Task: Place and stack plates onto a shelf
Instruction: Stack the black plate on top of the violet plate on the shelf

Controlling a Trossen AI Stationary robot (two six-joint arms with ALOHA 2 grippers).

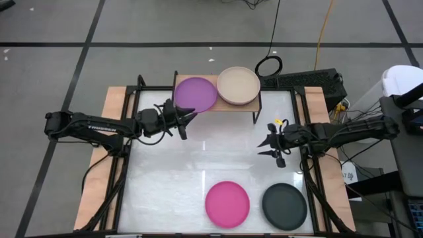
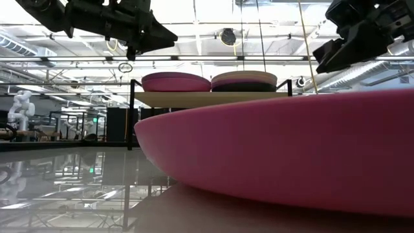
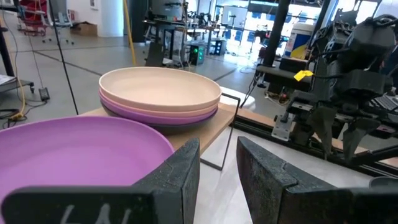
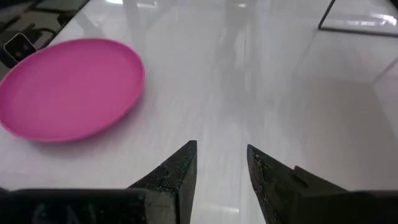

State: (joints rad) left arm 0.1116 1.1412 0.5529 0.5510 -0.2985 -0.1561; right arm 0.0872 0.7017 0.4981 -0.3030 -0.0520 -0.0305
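Note:
The wooden shelf (image 1: 246, 106) stands at the table's far edge. On it rest a purple plate (image 1: 195, 94) stacked on a pink plate and, to its right, a stack topped by a beige plate (image 1: 238, 86), with pale pink, purple and dark plates under it (image 3: 158, 115). A magenta plate (image 1: 227, 203) and a dark grey plate (image 1: 285, 206) lie flat near the table's near edge. My left gripper (image 1: 187, 118) is open, raised just off the purple plate's (image 3: 81, 155) near right rim. My right gripper (image 1: 271, 145) is open, above bare table right of centre, looking toward the magenta plate (image 4: 68, 87).
The shelf's black legs (image 1: 256, 114) stand on the white table. Wooden side boards (image 1: 112, 119) and black rails run along both table sides. A black cable loop (image 1: 269, 65) lies behind the shelf. Bare table (image 1: 211, 152) lies between the shelf and the near plates.

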